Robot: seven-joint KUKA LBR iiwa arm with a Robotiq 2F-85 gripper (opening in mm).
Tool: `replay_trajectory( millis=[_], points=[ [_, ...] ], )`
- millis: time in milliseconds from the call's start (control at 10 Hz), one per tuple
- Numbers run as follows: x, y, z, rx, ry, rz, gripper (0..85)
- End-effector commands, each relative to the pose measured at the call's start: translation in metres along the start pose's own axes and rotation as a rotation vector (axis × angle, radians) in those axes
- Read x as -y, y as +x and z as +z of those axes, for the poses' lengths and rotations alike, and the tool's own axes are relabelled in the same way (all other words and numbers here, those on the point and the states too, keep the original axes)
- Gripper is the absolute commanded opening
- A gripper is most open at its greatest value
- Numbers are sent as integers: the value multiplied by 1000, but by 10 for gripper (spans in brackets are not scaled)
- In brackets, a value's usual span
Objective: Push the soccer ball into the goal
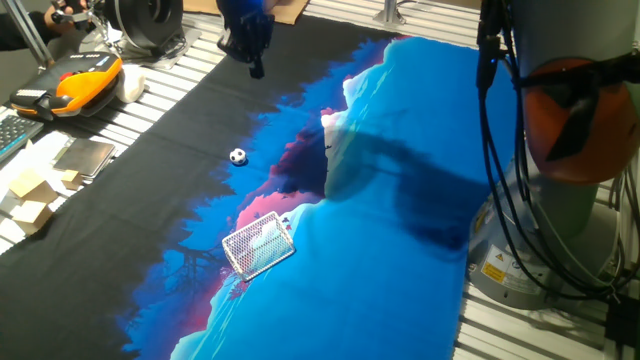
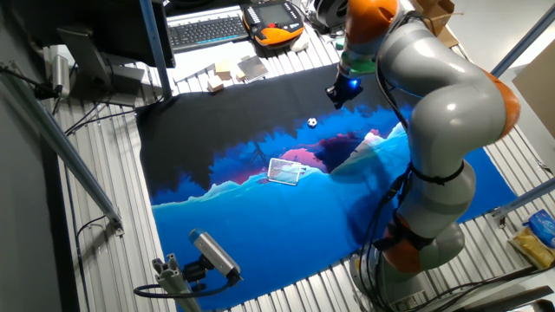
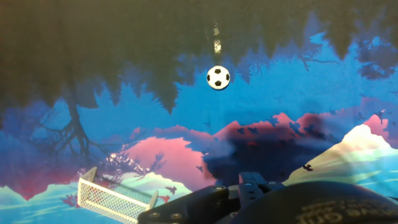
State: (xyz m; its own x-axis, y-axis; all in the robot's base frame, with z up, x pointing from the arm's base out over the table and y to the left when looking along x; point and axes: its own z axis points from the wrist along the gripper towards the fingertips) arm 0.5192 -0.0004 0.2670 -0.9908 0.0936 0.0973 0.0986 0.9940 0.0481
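Note:
The soccer ball (image 1: 237, 156) is a tiny white ball with black patches. It rests on the blue part of the printed cloth (image 1: 400, 200). It also shows in the other fixed view (image 2: 311, 123) and in the hand view (image 3: 218, 77). The goal (image 1: 258, 244) is a small white mesh frame on the pink-blue area, nearer the front. It also shows in the other fixed view (image 2: 285, 171) and low left in the hand view (image 3: 115, 200). My gripper (image 1: 257, 68) hangs above the cloth beyond the ball, apart from it. Its fingers look pressed together and empty (image 2: 338, 95).
The robot base (image 1: 560, 200) with cables stands at the cloth's right edge. An orange teach pendant (image 1: 85, 80), small cardboard blocks (image 1: 30, 195) and a keyboard (image 2: 208, 30) lie off the cloth. A camera on a stand (image 2: 212, 256) sits at one edge.

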Motion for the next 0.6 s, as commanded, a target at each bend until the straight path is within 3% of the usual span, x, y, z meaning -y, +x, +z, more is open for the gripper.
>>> replay_trajectory(
  millis=[0, 400, 500],
  points=[
    [0, 0, 0, 5, 5, 3, 0],
    [1, 0, 6, 15, -1, -13, 0],
    [1, 0, 7, 20, 9, -24, 0]
  ],
)
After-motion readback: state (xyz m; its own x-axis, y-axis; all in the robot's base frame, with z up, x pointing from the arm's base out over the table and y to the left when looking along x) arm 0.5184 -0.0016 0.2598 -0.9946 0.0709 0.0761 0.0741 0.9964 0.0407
